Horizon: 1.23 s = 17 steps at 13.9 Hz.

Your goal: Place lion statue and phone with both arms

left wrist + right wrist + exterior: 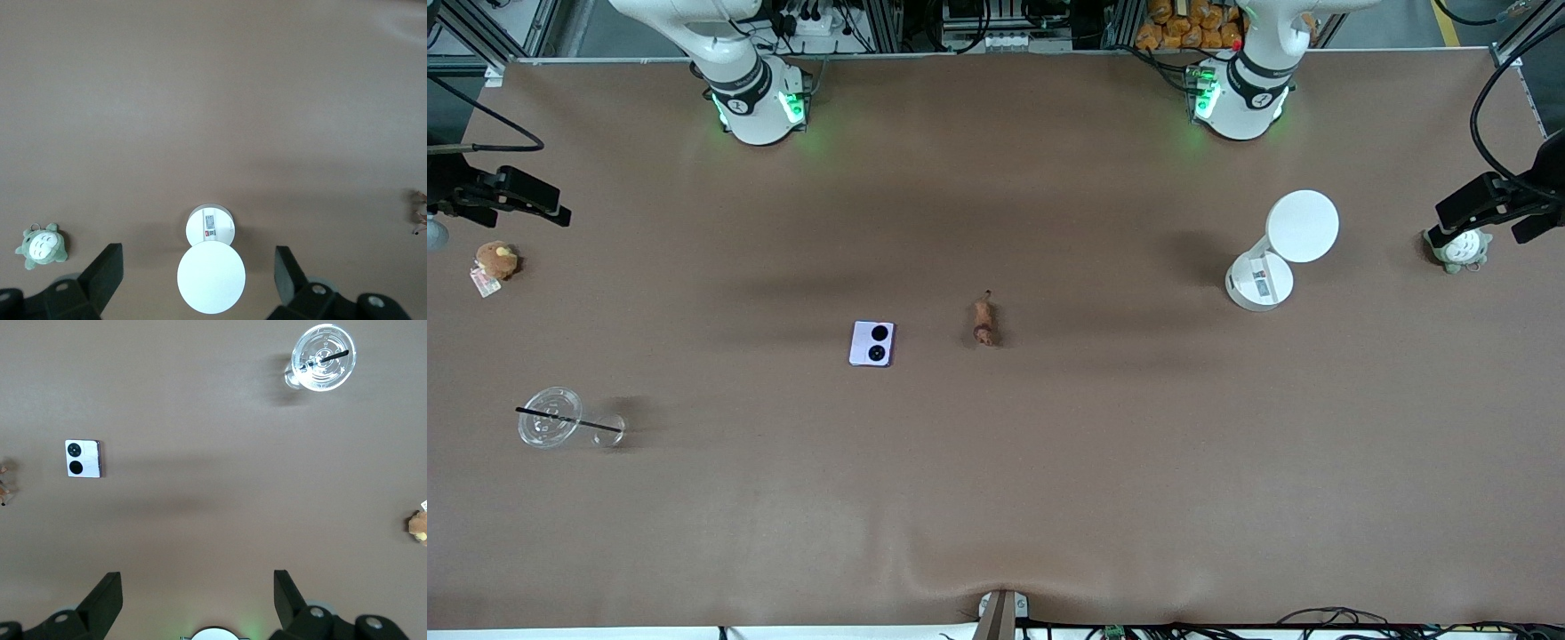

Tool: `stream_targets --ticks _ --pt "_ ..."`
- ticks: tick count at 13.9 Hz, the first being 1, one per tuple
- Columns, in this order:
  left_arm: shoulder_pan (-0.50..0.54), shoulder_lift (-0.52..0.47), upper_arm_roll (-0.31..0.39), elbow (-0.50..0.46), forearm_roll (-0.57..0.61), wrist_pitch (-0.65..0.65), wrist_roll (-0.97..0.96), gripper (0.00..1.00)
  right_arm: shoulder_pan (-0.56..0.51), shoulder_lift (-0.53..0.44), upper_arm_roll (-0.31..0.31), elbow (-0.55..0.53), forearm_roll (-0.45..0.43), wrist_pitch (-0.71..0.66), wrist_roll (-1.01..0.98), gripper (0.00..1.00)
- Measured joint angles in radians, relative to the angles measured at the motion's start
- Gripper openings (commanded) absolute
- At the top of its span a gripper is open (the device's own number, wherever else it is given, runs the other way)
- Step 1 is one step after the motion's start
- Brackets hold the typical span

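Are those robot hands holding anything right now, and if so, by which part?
Nothing is held. The left hand and the right hand are both open and empty, while the phone and lion statue lie untouched on the table.

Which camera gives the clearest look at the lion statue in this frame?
The front view: the lion statue lies whole on the table beside the phone, toward the left arm's end. The right wrist view catches only a sliver of it at the picture's edge; the left wrist view shows a similar edge scrap.
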Motion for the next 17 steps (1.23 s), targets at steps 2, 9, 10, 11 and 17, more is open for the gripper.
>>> stream_targets --ticks 2,9,10,11,17 --pt "0.0 0.0 0.0 0.0 0.0 0.0 0.0 1.0 0.0 0.002 0.001 -0.002 0.0 0.007 0.0 1.0" --pt "-0.001 0.0 0.0 0.001 -0.001 0.001 0.0 1.0 0.001 0.006 0.002 -0.004 0.0 0.017 0.0 1.0" --pt "-0.002 0.002 -0.001 0.0 -0.001 0.001 0.0 1.0 0.001 0.006 0.002 -0.004 0.0 0.017 0.0 1.0" --pt "-0.004 0.011 -0.002 -0.001 -0.001 0.001 0.0 1.0 0.001 0.006 0.003 -0.005 0.0 0.017 0.0 1.0" --pt "-0.01 0.066 -0.008 0.0 -0.001 0.012 0.003 1.0 0.001 0.006 0.002 -0.005 0.0 0.017 0.0 1.0"
